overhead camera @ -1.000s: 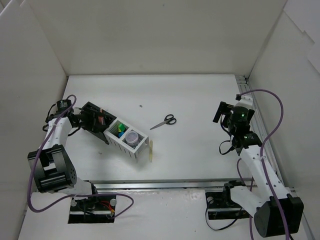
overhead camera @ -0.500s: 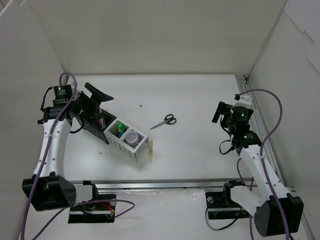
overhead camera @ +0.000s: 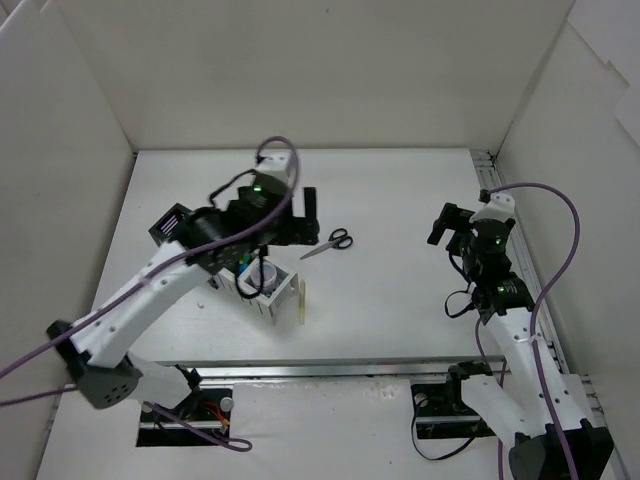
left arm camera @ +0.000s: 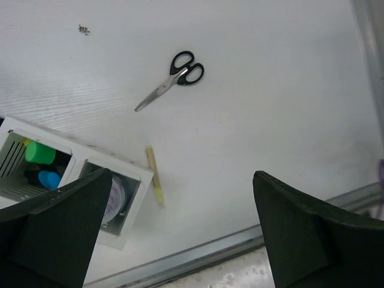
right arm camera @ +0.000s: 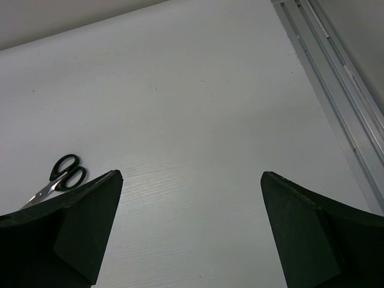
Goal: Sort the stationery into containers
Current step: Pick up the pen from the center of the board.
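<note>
The black-handled scissors [overhead camera: 330,241] [left arm camera: 174,75] [right arm camera: 57,177] lie on the table right of the containers. A thin yellow pen [overhead camera: 301,300] [left arm camera: 154,183] lies against the white mesh box [overhead camera: 272,303] [left arm camera: 90,157]. That box holds a green highlighter [left arm camera: 39,153], a blue one [left arm camera: 48,179] and a clear round jar [left arm camera: 114,195]. The black box [overhead camera: 170,226] at the row's left end is partly hidden by my left arm. My left gripper [overhead camera: 295,228] [left arm camera: 180,222] hovers open and empty above the row's right end. At the far right my right gripper [overhead camera: 445,225] [right arm camera: 189,222] is open and empty.
White walls enclose the table on three sides. A metal rail [overhead camera: 330,370] [left arm camera: 240,249] runs along the near edge and another [right arm camera: 336,90] along the right side. A small dark speck [overhead camera: 283,212] [left arm camera: 84,29] lies behind the containers.
My left arm has swung from the black box at the far left to above the white box, and its gripper has opened. The right arm has shifted only slightly.
</note>
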Controlling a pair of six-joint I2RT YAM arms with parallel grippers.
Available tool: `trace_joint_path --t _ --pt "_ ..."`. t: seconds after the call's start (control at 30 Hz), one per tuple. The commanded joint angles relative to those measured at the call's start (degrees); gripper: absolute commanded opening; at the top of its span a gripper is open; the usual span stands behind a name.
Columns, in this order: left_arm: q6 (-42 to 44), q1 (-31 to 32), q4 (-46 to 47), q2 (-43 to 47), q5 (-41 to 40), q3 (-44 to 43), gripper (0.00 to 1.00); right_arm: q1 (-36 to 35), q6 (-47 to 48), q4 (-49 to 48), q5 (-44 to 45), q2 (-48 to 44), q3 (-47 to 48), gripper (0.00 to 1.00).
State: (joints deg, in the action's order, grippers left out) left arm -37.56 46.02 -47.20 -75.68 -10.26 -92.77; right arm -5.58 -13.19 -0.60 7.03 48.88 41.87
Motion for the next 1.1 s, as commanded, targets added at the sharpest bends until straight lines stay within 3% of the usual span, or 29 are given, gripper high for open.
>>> trace_joint_path --t 0.0,0.1,0.2,0.27,0.6,0.9,1.07 --pt "5.04 8.44 -5.61 -10.52 -15.90 -4.86 0.99 0.49 0.53 -2.56 0.44 -0.63 -0.12 0.98" --pt "3.55 12.33 -10.18 -18.43 -21.45 -9.43 0.99 0.49 0.36 -2.56 -0.26 -0.54 -0.12 0.98" --pt "3.72 13.04 -9.32 -23.01 -17.53 -9.80 0.99 0.49 0.36 -2.56 -0.44 -0.02 0.06 0.98" --pt "4.86 14.09 -5.47 -23.90 -12.62 -6.12 1.00 0.31 0.45 -2.48 0.09 0.33 0.06 0.98" --pt "-1.02 15.24 11.33 -20.82 -2.75 17.79 0.98 0.40 0.27 -2.56 -0.78 1.22 -0.21 0.98" --pt "-2.43 18.49 21.44 -20.21 -8.98 27.72 0.97 0.22 0.53 -2.48 -0.96 0.16 -0.38 0.98" --pt "-4.80 18.49 22.85 -21.35 -12.58 30.72 0.92 0.14 0.62 -2.30 -1.84 -0.19 -0.12 0.98"
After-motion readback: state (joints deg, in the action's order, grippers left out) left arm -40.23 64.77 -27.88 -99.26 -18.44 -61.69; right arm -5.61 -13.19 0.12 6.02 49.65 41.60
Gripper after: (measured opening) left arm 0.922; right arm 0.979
